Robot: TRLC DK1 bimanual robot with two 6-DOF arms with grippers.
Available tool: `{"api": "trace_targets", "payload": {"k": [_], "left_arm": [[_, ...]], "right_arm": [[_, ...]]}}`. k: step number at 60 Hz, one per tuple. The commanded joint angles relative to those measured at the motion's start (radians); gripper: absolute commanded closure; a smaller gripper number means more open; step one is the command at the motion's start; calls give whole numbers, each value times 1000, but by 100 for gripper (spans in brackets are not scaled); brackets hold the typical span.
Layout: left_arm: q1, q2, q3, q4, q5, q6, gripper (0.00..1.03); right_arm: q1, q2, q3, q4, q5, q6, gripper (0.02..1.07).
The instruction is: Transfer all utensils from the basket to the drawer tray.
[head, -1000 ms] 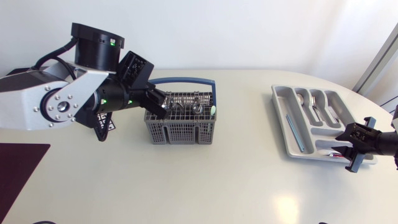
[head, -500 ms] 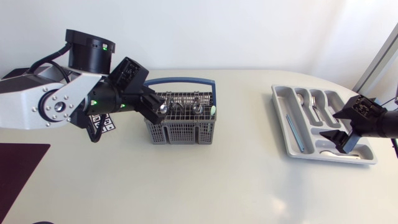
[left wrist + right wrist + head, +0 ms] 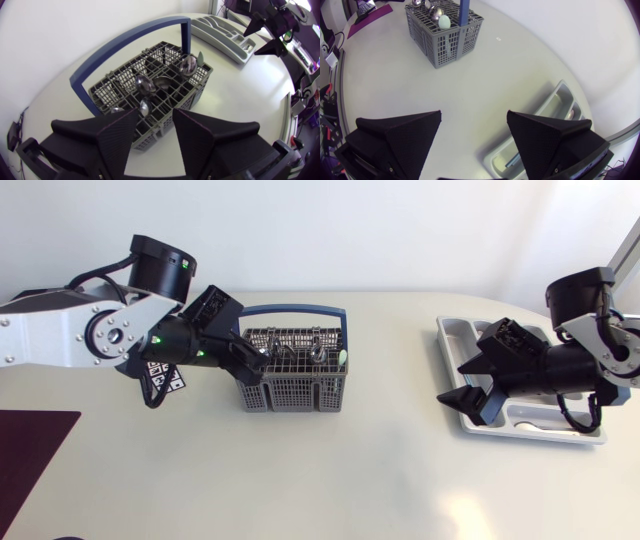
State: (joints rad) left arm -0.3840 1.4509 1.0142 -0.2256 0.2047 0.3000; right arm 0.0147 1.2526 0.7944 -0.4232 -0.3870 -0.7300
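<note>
A broad cream desk [image 3: 330, 480] carries everything. The silver-grey left arm [image 3: 90, 340] comes in low over it, its jaws parted and holding nothing, their tips at the end of the grey plastic mesh basket [image 3: 295, 390] farthest from the tray. The basket's blue hoop handle [image 3: 295, 309] arches over it lengthwise. The right arm [image 3: 590, 360] lies across the grey compartmented drawer tray [image 3: 450, 345], well apart from the basket. It hides much of the tray from the head view, and its jaws, spread wide and empty, hang over the tray's basket-side edge. A dark maroon mat [image 3: 35, 450] sits at the desk's near left corner. The left wrist view looks into the basket [image 3: 150, 90], where several metal spoons [image 3: 145, 85] stand bowl-up in its cells, something the head view barely resolves. The right wrist view shows a pale green utensil tip [image 3: 444, 21] at the basket end facing the tray. A small black-and-white marker tag [image 3: 165, 375] lies under the left arm.
</note>
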Motion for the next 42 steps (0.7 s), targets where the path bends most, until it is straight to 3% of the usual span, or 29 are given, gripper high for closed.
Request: {"api": "trace_targets", "payload": {"k": [1, 6, 14, 31, 42], "left_arm": [[33, 46, 78, -50, 71, -84, 57], [83, 83, 127, -89, 160, -151, 61], [132, 128, 173, -143, 214, -171, 61], [134, 170, 175, -143, 220, -179, 62], [116, 223, 202, -141, 220, -194, 70]], "right_arm": [[51, 5, -21, -9, 20, 87, 12], [96, 8, -20, -6, 36, 118, 12], [142, 8, 3, -12, 45, 165, 12], [248, 30, 48, -15, 79, 245, 12], [292, 34, 43, -8, 97, 265, 12]]}}
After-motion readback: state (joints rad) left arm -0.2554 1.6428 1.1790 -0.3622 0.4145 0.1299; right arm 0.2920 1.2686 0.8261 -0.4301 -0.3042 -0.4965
